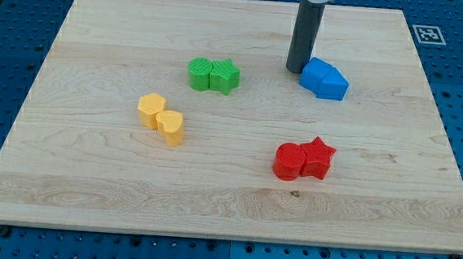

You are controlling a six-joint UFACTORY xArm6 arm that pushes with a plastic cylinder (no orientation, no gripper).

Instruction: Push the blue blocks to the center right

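Two blue blocks (325, 79) lie touching each other at the view's upper right of the wooden board (88, 193); their shapes read as one angular wedge-like mass. My tip (295, 69) stands on the board right against the blue blocks' left end, at their upper left. The rod rises straight up out of the view's top.
Two green blocks (214, 75), one round and one star, sit left of my tip. Two yellow blocks (161, 119) sit at centre left. A red round block and a red star (304, 160) sit below the blue ones. A marker tag (426, 34) is at the top right corner.
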